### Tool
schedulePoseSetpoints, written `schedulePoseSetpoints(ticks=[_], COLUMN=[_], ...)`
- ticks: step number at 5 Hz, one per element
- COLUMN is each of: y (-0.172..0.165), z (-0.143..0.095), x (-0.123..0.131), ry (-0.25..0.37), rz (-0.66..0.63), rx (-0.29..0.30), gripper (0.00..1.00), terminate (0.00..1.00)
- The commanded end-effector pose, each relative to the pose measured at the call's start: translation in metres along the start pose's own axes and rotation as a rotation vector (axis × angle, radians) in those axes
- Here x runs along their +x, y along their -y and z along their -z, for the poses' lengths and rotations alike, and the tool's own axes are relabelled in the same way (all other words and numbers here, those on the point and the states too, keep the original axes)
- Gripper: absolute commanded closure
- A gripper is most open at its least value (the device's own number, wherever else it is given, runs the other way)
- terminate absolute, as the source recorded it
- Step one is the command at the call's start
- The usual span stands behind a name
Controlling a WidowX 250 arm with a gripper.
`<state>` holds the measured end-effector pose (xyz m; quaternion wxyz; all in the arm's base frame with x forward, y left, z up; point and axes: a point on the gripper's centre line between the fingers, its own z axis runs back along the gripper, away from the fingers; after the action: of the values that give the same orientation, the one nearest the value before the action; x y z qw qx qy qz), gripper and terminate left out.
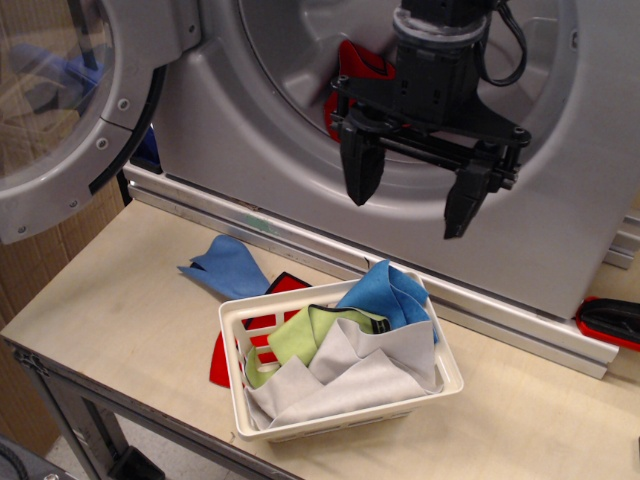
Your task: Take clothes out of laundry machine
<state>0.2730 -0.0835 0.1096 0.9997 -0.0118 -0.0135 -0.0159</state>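
At the near edge of the pale wooden surface (120, 300) stands a white slatted basket (236, 375). A grey cloth (350, 385) drapes over the basket's front and right side, a lime-green cloth (300, 335) lies folded against it on the left, and a blue cloth (385, 295) rises at the back corner. A red cloth (222, 358) shows through the slats and sticks out on the surface at the basket's left side and behind it. Just beyond, a second blue cloth (225, 265) lies flat on the surface, apart from the basket.

Above and behind the basket hangs the tool (412, 188), black, with its two fingers spread wide and pointing down. Nothing sits between the fingers and they touch nothing; it is released and empty, in front of the lower rim of the drum opening.

Behind it stands the laundry machine (250, 150), silver-grey, its round door (60, 110) swung open to the left with a clear window. Inside the drum opening, just left of the tool's body, the clothes (352, 66) show as a bright red fold, partly hidden by the tool, resting at the drum's lower edge. At the far right, a red and black object (610, 320) lies on the surface; what it is cannot be told.

No brand, label or readable writing is visible anywhere.
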Motion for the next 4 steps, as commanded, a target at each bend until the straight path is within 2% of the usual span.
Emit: schedulePoseSetpoints(ticks=[1,2,3,4], y=[0.000,-0.022,-0.039,-0.065], z=[0.000,0.010,0.014,0.017], x=[0.000,0.008,0.013,0.029], ry=[0.000,0.031,0.110,0.222], rz=[0.000,0.049,0.075,0.112], rx=[0.000,0.114,0.160,0.199], gripper=[0.00,0.00,0.00,0.00], terminate=[0.00,0.00,0.00,0.00])
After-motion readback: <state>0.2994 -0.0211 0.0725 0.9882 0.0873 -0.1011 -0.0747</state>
